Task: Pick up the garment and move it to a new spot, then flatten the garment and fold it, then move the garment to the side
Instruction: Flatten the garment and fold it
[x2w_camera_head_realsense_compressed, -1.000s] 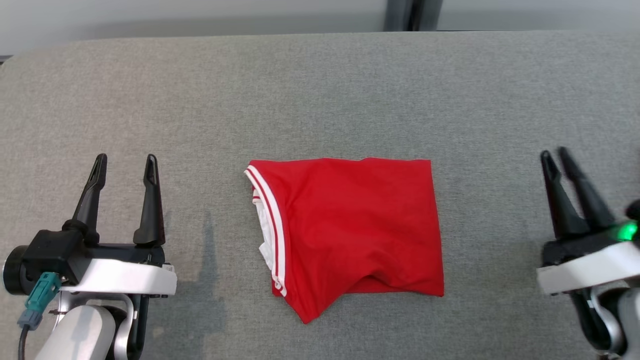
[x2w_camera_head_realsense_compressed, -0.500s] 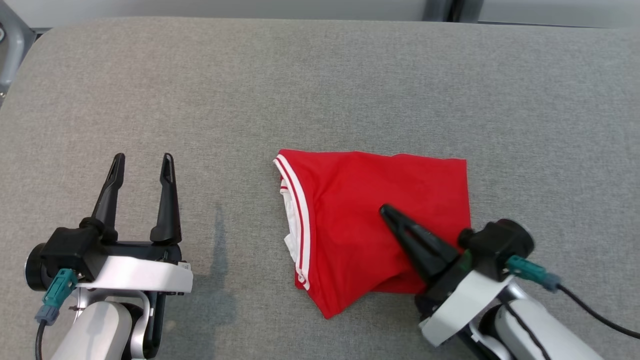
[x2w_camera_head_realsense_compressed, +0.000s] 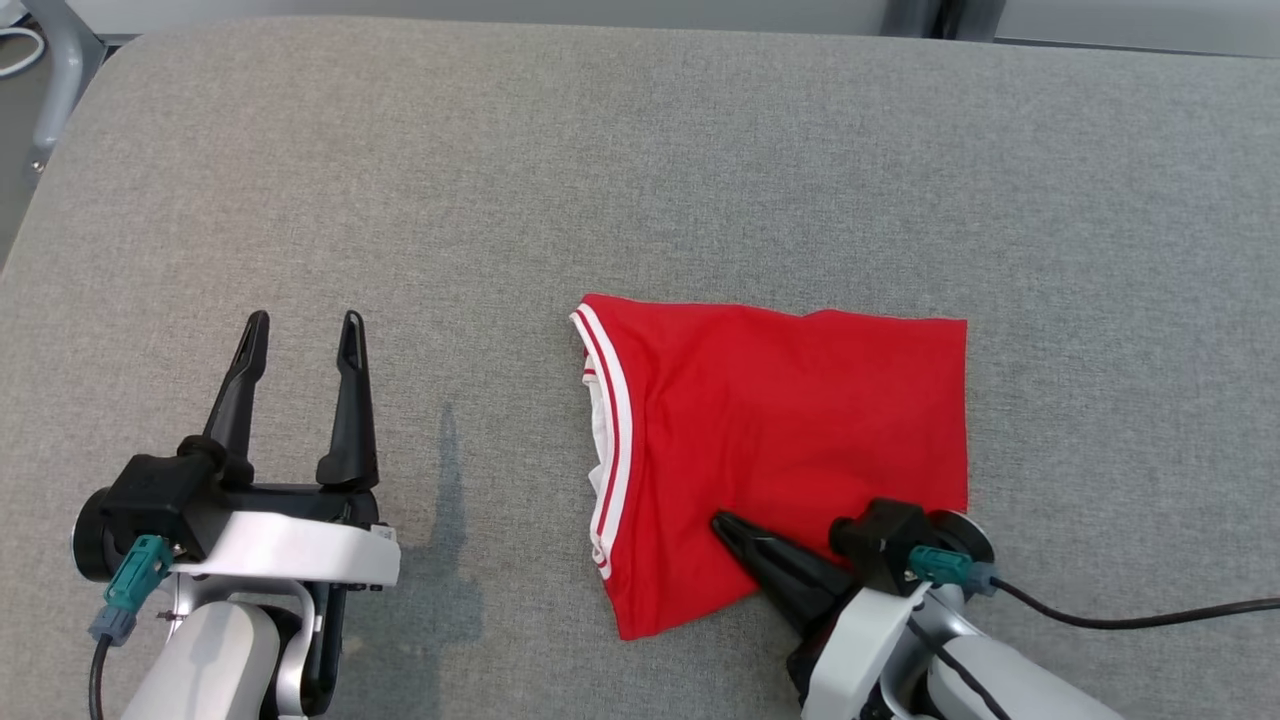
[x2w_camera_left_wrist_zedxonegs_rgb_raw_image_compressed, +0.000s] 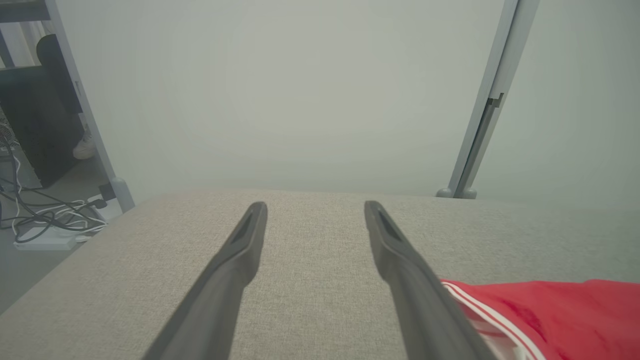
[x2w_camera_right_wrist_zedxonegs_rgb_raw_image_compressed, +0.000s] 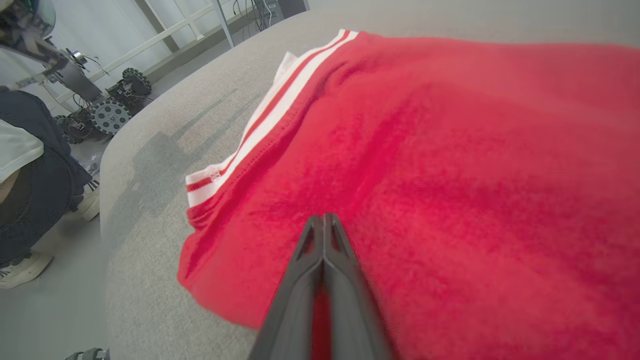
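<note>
The folded red garment (x2w_camera_head_realsense_compressed: 790, 420) lies across the grey worktop (x2w_camera_head_realsense_compressed: 640, 150), under and ahead of the right pincer (x2w_camera_head_realsense_compressed: 722, 522), whose tips are pressed together at its near edge; whether cloth is pinched is unclear. The left pincer (x2w_camera_head_realsense_compressed: 304, 322), fingers apart, stands well off.

A folded red garment (x2w_camera_head_realsense_compressed: 790, 420) with white-striped trim lies on a grey fabric surface (x2w_camera_head_realsense_compressed: 640, 170). The right gripper (x2w_camera_head_realsense_compressed: 722, 523), fingers pressed together, rests its tip over the garment's near part. The left gripper (x2w_camera_head_realsense_compressed: 304, 322), fingers spread, sits well to its left, off the cloth.
</note>
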